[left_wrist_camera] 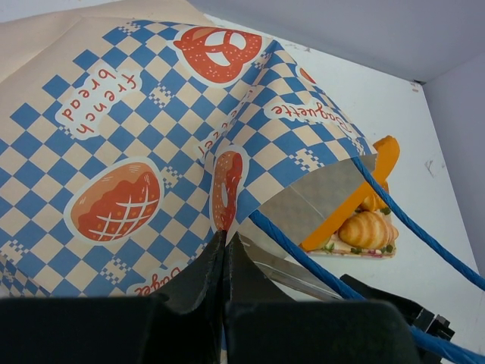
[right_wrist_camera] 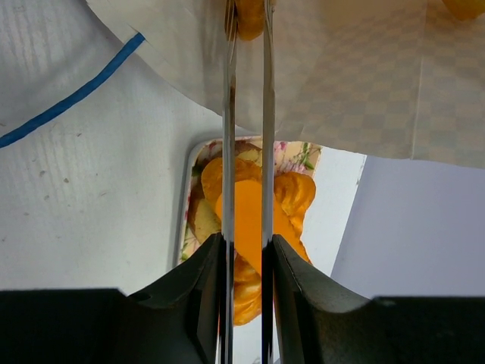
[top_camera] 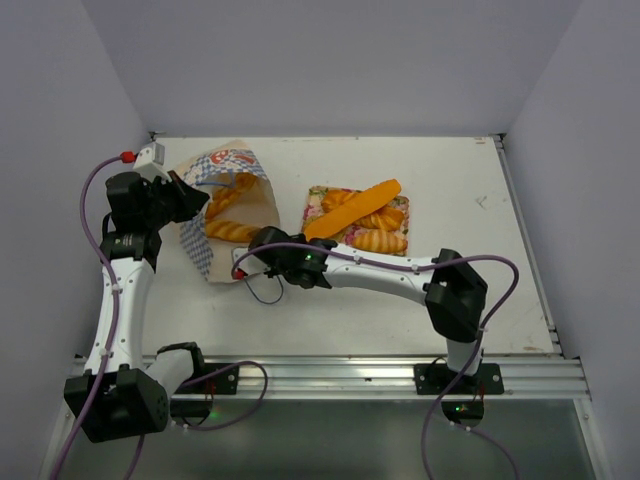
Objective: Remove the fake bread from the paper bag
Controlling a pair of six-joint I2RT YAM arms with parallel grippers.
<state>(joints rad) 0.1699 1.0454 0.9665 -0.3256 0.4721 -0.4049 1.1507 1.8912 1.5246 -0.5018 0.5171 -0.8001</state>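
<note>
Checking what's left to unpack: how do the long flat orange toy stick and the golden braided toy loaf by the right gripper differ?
The long flat orange stick lies on the floral tray; the golden braided loaf sits inside the tan checkered paper bag. The stick is smooth and longer; the loaf ribbed and shorter. Both are orange-toned toy breads.

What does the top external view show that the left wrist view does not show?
Only the top external view shows fake bread lying inside the paper bag. Only the left wrist view shows the words french bread printed on the bag and the left end effector shut on its checkered wall. Both show the bag and the floral tray with an orange stick on it.
</note>
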